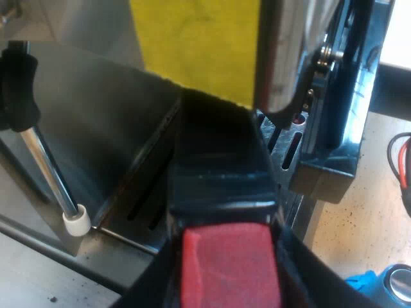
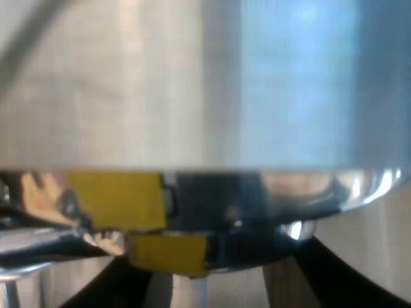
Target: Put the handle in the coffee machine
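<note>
The left end effector is clenched on the dark handle with a red end. The handle reaches over the slotted steel drip tray to the front of the shiny espresso machine, under a yellow label. The right end effector sits close against a polished metal surface; whether it is released or clenched cannot be told.

My left gripper has its fingers clamped on the handle; my right gripper holds its fingers spread apart, gripping nothing.
</note>
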